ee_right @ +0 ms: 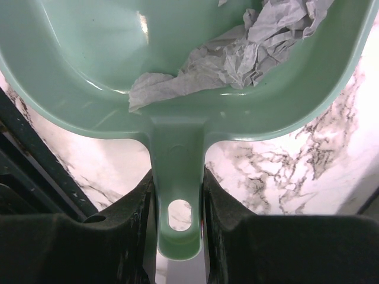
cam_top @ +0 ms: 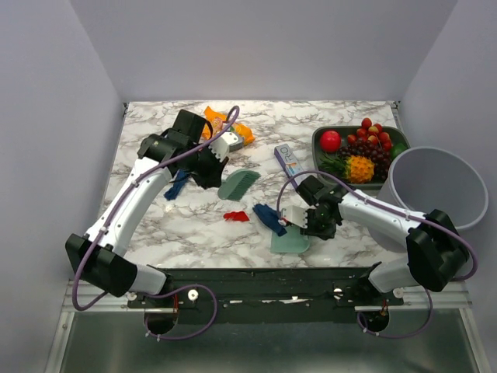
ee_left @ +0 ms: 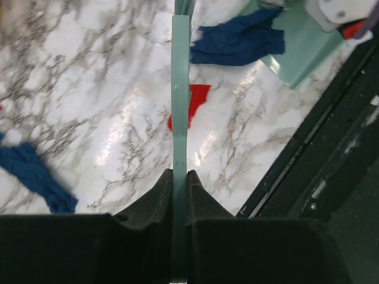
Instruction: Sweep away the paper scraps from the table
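L gripper is clenched on the thin handle of the green brush, seen edge-on btwn the fingers, w/ the bristle end pointing toward the dustpan. R gripper grasps the dustpan's handle. The pan looks to sit on the table near its front edge, w/ a wad of crumpled grey paper inside. As for the paper scraps, a dark blue scrap lies right at the pan's lip, partly over it. A red scrap is just beside the brush handle, a bit further from the pan. A second blue scrap lies well apart from the pan, beyond the brush. Step in hand, I'd say: mid-sweep, scraps not yet all in. Next move prob calls for setting the bristles behind the red scrap and drawing toward the pan lip, pan kept steady & flat so nothing slips under.
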`<state>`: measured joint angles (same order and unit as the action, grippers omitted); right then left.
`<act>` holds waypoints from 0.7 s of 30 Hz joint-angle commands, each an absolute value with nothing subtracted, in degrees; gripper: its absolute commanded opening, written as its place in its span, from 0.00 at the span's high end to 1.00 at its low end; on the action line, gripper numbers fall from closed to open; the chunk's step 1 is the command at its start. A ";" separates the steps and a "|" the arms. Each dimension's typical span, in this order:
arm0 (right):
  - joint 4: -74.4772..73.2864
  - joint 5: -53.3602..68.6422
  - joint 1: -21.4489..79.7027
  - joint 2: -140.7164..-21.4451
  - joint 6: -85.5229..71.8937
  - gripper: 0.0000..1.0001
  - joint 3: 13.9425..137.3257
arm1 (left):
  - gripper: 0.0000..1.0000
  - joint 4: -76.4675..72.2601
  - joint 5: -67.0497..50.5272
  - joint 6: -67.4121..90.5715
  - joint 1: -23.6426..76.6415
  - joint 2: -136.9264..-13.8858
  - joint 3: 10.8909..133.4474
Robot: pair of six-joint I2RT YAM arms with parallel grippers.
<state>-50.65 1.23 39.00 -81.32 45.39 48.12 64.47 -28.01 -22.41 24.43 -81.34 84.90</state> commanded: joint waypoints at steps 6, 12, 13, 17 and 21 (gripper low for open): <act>-54.14 -4.56 39.38 -83.58 48.43 0.99 51.77 | 1.00 59.15 2.28 -9.40 19.07 -80.42 79.10; -53.26 -8.00 39.46 -84.55 49.66 0.99 49.83 | 1.00 61.61 -3.41 -6.95 18.98 -81.74 76.74; -53.44 -7.74 39.46 -84.99 49.40 0.99 49.92 | 1.00 62.05 -4.73 -6.60 18.98 -82.61 76.29; -53.53 -6.68 39.90 -86.30 49.13 0.99 51.41 | 1.00 63.11 -19.13 -3.96 19.07 -86.91 76.20; -53.09 -6.68 40.25 -88.06 49.48 0.99 52.82 | 1.00 61.79 -24.25 -2.64 19.95 -92.10 79.70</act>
<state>-52.34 -5.17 39.42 -85.91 48.49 51.09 62.02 -13.69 -5.78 19.03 -87.39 76.71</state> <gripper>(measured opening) 0.352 0.161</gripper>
